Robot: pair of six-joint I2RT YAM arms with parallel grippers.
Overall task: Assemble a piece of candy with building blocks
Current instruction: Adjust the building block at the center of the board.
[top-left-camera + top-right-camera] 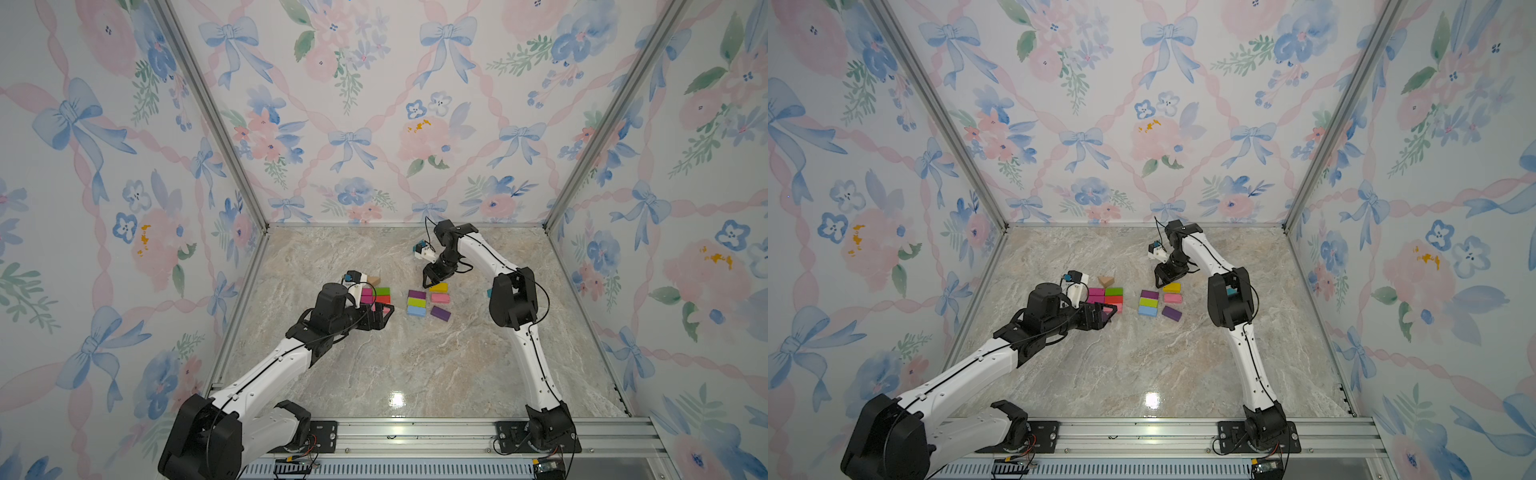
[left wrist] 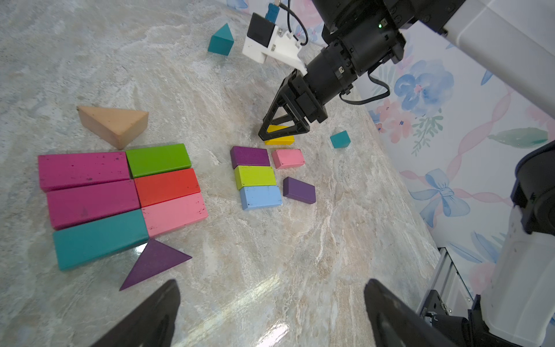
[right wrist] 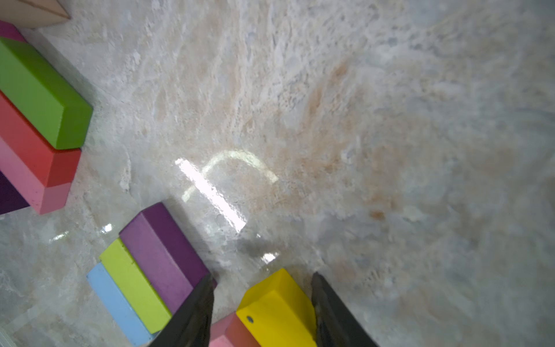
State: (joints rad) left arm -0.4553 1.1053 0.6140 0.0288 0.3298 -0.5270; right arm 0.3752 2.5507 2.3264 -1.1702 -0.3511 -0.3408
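My right gripper [image 3: 261,278] straddles a yellow block [image 3: 276,306] lying on the marble floor. One finger touches its side and a gap shows at the other finger. Beside it lie a small pink block [image 2: 287,157], a row of purple [image 2: 250,156], lime [image 2: 254,176] and light blue [image 2: 260,196] blocks, and a loose dark purple one [image 2: 299,190]. To the left, long magenta [image 2: 84,169], teal [image 2: 99,237], green [image 2: 157,159], red [image 2: 166,186] and pink [image 2: 174,213] bricks form a rectangle. My left gripper [image 2: 273,284] hovers open and empty near a purple prism [image 2: 153,261].
A tan prism [image 2: 115,124] lies behind the brick rectangle. A teal prism [image 2: 221,40] sits farther back and a small teal block [image 2: 340,139] lies near the right wall. Floral walls enclose the marble floor [image 1: 415,365] on three sides; an aluminium rail [image 1: 415,436] runs along the front.
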